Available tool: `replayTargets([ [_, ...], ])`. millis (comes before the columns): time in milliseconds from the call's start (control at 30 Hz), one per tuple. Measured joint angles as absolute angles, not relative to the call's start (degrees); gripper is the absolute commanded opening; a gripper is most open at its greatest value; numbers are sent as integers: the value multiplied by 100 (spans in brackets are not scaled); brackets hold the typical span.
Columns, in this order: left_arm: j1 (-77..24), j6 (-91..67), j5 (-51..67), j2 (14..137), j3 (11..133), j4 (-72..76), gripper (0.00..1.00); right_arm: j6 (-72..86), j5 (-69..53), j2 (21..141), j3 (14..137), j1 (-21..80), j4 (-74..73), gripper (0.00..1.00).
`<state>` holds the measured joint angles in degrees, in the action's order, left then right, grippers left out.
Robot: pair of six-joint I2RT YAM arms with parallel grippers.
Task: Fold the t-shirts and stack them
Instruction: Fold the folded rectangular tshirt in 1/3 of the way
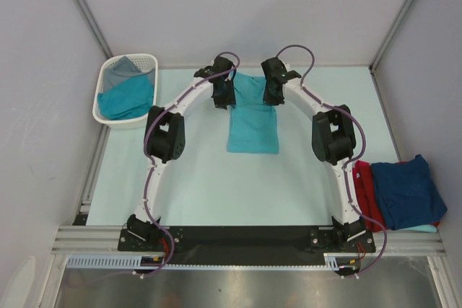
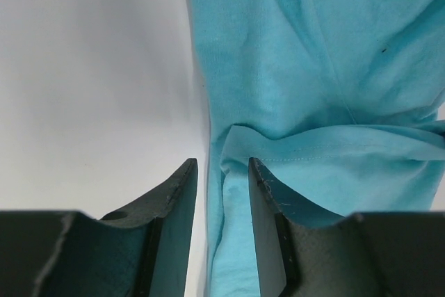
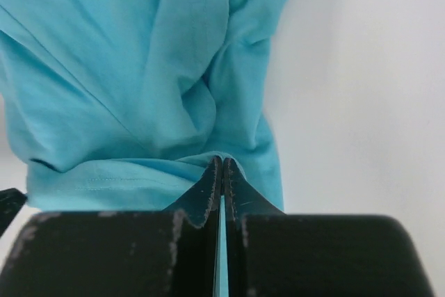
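Note:
A teal t-shirt point(image 1: 253, 124) lies partly folded on the table's middle, its far end beyond my two grippers. My left gripper point(image 1: 222, 96) is at its left edge, about midway along it. In the left wrist view the left gripper point(image 2: 222, 165) is open, and a fold of the teal t-shirt point(image 2: 313, 67) lies loose between the jaws. My right gripper point(image 1: 273, 91) is at the right edge, about midway along it. In the right wrist view the right gripper point(image 3: 222, 161) is shut on the teal t-shirt point(image 3: 125, 81), pinching its hem.
A white slotted basket point(image 1: 101, 102) at the far left holds a teal shirt point(image 1: 128, 99) and a grey shirt point(image 1: 123, 70). At the near right a navy t-shirt point(image 1: 404, 191) lies on a red t-shirt point(image 1: 363, 185). Grey walls stand close on both sides.

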<state>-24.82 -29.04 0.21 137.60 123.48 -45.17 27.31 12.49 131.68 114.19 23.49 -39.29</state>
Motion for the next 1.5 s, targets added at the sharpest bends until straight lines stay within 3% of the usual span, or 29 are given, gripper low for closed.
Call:
replayTargets([
  [600,-2473,-2902,21,13760,12289,-4512,40,2783,1310,13834,11867,2300,-3999,0],
  [1067,-2471,-2906,21,13760,12283,-4510,40,2867,1468,13388,11111,2220,-3715,1],
  [1100,-2471,-2906,21,13760,12274,-4510,40,2867,1437,13388,11111,2204,-3712,10],
  [1133,-2471,-2906,21,13760,12265,-4510,40,2867,1402,13388,11111,2189,-3715,31],
  [1200,-2471,-2904,21,13760,12230,-4501,41,2862,1302,13388,11109,2161,-3695,53],
  [1233,-2471,-2906,21,13745,12182,-4488,41,2803,1260,13388,11067,2143,-3612,74],
  [1267,-2471,-2904,5,13719,12110,-4471,42,2788,1212,13369,10991,2128,-3516,80],
  [1333,-2471,-2904,-49,13587,11878,-4407,42,2746,1138,13284,10901,2128,-3389,88],
  [1500,-2471,-2906,-108,13117,11655,-4375,42,2670,1061,12958,10864,2158,-3395,87],
])
